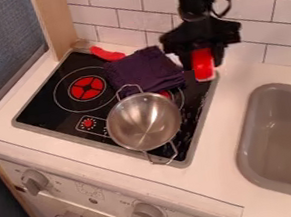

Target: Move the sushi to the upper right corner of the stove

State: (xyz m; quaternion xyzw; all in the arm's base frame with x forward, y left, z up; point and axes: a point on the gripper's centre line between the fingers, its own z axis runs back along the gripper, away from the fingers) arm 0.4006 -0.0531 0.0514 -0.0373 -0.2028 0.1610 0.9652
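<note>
Sushi [203, 66] clamped in my gripper [202, 58], by stove's [39, 112] upper R cnr. Risk: release too far R, prob tips over rim onto counter [218, 139]; drift L, might snag cloth [143, 70].

Pot [131, 125] — glossy metal | towel [142, 71] — matt cloth | stovetop [44, 110] glossy, smooth | post [59, 22] wood

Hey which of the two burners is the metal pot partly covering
The right-hand burner, nearer the sink; the left one shows its whole red centre, clear of the pot.
</note>
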